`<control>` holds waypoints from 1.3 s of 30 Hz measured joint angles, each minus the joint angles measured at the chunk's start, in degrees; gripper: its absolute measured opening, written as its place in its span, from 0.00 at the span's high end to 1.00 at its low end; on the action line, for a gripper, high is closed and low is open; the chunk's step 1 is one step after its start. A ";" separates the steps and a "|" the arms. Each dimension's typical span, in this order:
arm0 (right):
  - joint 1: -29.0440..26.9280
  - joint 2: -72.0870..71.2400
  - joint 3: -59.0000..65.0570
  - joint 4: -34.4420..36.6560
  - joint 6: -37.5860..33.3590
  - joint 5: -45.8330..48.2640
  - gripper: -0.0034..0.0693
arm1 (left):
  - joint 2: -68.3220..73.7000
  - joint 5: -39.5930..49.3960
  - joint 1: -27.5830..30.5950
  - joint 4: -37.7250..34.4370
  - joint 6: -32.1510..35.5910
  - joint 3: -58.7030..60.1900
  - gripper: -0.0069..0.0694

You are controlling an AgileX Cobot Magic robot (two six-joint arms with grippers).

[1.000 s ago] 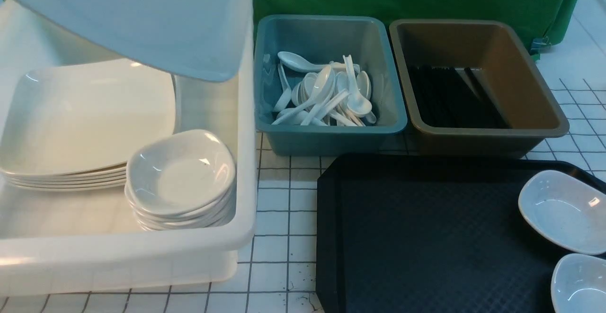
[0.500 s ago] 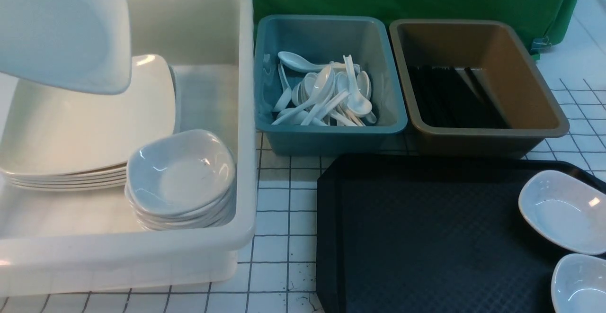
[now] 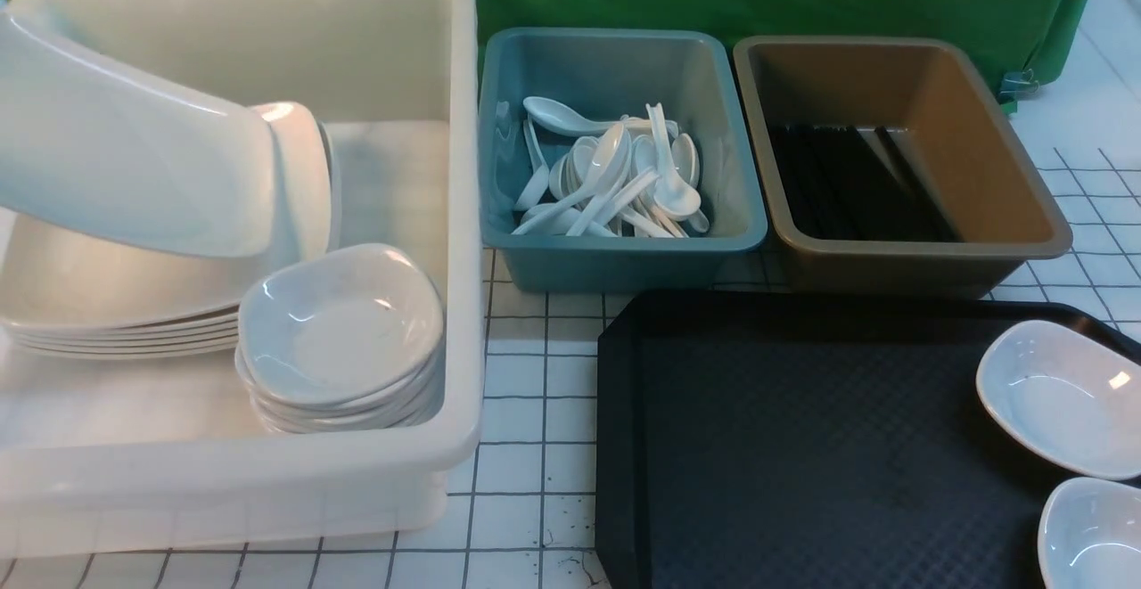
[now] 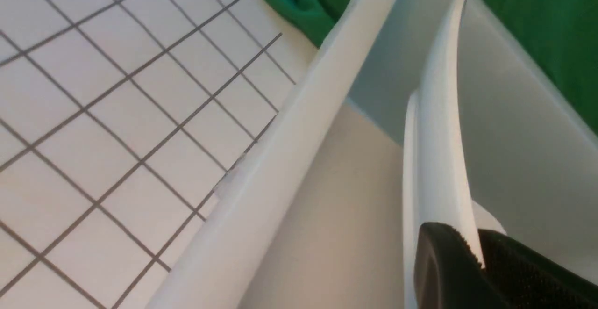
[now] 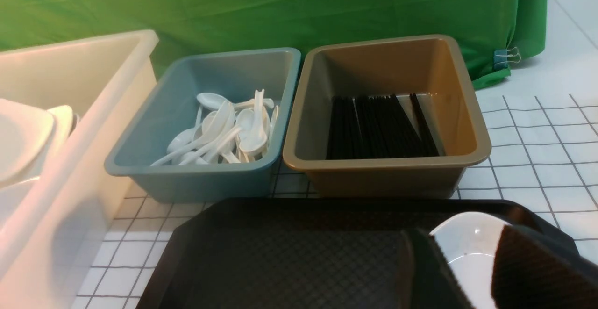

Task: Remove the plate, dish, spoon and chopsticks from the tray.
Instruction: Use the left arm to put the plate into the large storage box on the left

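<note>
The plate has come down in the last second. It was high across the top of the front view, and now it hangs tilted inside the white bin. Its low edge is just above the stack of plates, perhaps touching; I can't tell from here. My left claw is pinched tight on its rim. So the plate is off the tray, and I judge only the release remains. A dish and a second dish wait at the tray's right edge. My right claw hangs part-spread by the first, holding nothing.
</note>
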 joint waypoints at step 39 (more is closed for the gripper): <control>0.00 0.00 0.00 0.00 0.00 0.00 0.62 | 6.81 6.56 -0.23 8.78 10.01 -1.14 0.29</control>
